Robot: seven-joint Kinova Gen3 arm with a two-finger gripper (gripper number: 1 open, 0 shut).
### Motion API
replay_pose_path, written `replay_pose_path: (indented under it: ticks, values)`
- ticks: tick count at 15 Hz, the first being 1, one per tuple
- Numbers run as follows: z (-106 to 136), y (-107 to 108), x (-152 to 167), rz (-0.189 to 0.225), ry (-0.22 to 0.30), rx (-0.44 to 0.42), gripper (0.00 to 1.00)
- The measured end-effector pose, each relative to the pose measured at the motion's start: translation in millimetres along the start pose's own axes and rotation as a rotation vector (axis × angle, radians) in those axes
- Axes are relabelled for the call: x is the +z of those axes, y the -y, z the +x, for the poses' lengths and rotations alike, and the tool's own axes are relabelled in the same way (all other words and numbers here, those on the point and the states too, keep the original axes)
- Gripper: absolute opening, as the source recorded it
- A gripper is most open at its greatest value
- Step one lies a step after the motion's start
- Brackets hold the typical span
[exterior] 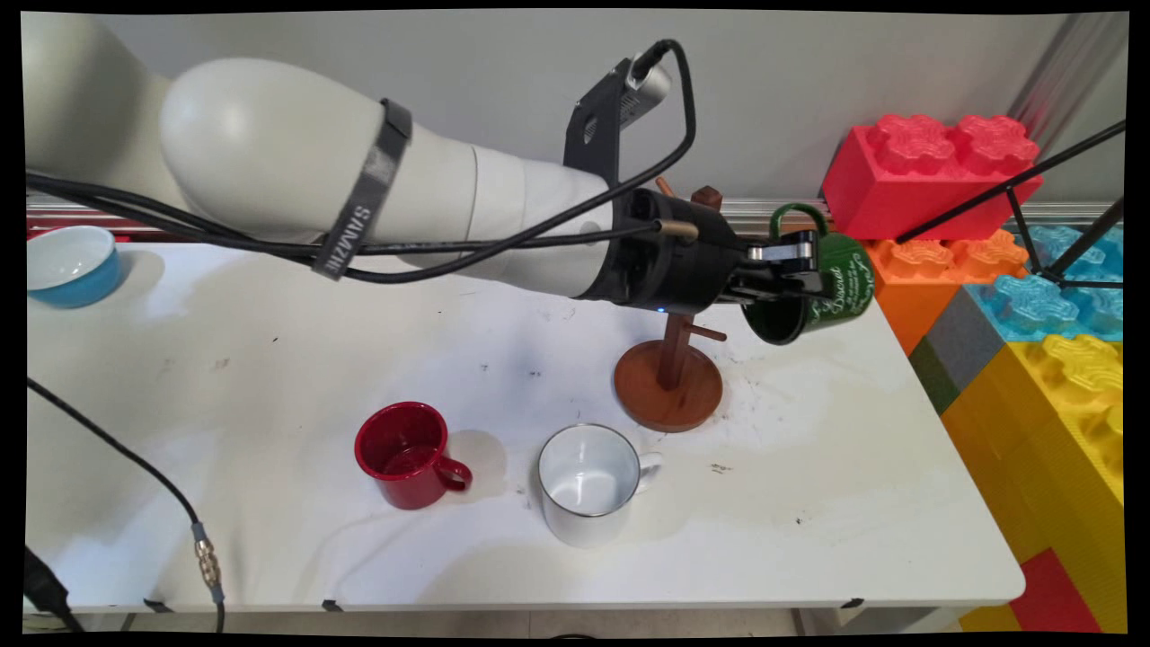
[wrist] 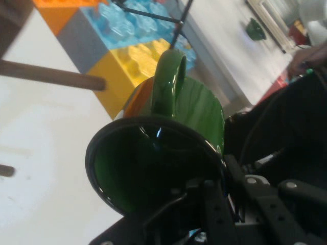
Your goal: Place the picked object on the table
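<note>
My black gripper is shut on the rim of a dark green mug with white lettering. It holds the mug in the air on its side, handle up, mouth facing the near left. The mug hangs just right of a brown wooden mug tree, whose pegs stick out beside it. In the hand view the green mug fills the middle, its handle pointing up, and a wooden peg lies to the left.
A red mug and a white mug stand upright on the near part of the white table. A blue bowl sits at the far left. Big toy bricks are stacked past the right edge.
</note>
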Motion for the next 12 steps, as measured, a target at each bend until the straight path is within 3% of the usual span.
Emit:
replay_pose_path:
  ticks: [4, 7, 9, 12]
  values:
    - [-3.8, -12.8, -12.5, -0.035, 0.036, 0.017, 0.00]
    - [-2.6, -17.2, -36.4, -0.039, 0.108, 0.127, 0.00]
    - [2.7, -16.4, -51.5, -0.016, 0.142, 0.192, 0.00]
    - [21.1, -5.9, -75.9, 0.053, 0.179, 0.285, 0.00]
